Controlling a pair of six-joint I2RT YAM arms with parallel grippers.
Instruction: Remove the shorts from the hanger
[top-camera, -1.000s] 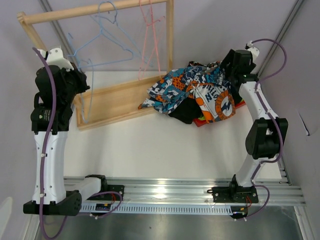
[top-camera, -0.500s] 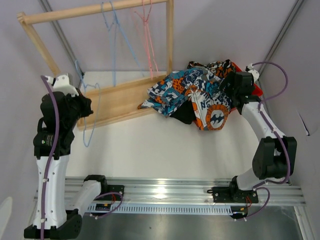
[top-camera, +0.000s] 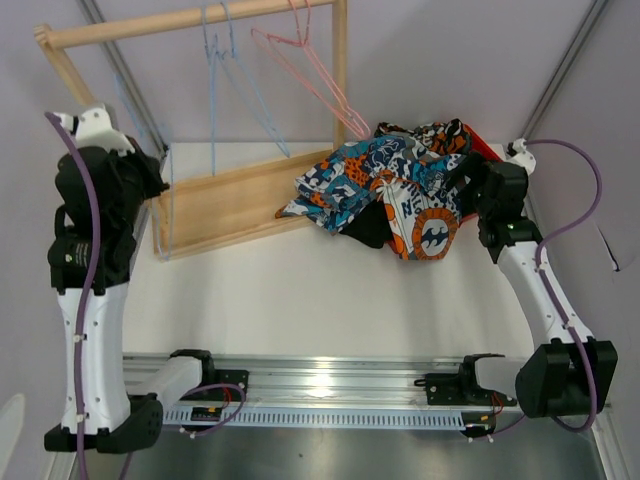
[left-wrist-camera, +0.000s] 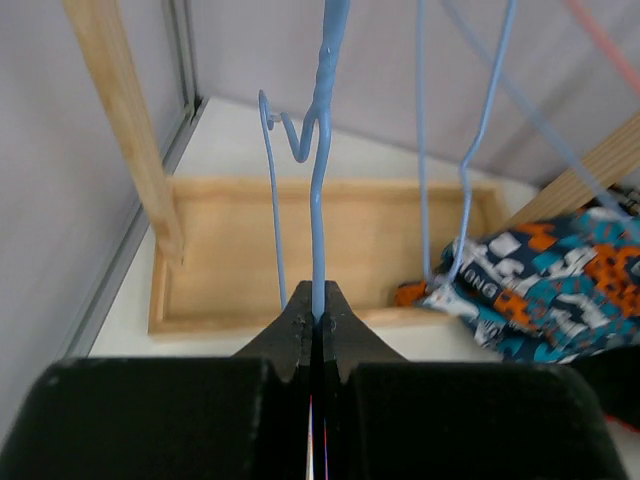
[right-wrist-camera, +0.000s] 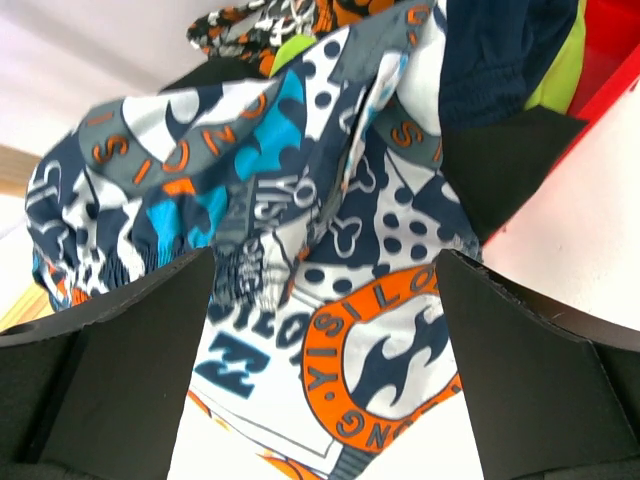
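The shorts lie in a heap (top-camera: 385, 190) at the back right, off any hanger: blue-orange-white patterned shorts on top (right-wrist-camera: 330, 270), orange-black-white camouflage ones behind (top-camera: 432, 133), dark ones under the front (top-camera: 368, 228), and a strip of lime green (right-wrist-camera: 560, 75). My right gripper (top-camera: 462, 188) is open and empty, its jaws wide apart just above the patterned shorts (top-camera: 425, 225). My left gripper (left-wrist-camera: 316, 300) is shut on the wire of a bare blue hanger (left-wrist-camera: 318, 150) at the far left (top-camera: 158, 172). The patterned heap also shows at the right of the left wrist view (left-wrist-camera: 545, 285).
A wooden rack has its rail (top-camera: 190, 22) at the back and a wooden base tray (top-camera: 240, 200) beside the heap. A second blue hanger (top-camera: 215, 75) and a pink hanger (top-camera: 320, 80) hang bare from the rail. A red bin edge (right-wrist-camera: 612, 40) lies under the heap.
My right gripper has drawn back from the heap toward the near right, open. My left arm has shifted a little with the blue hanger. The pink hanger has swung on the rail.
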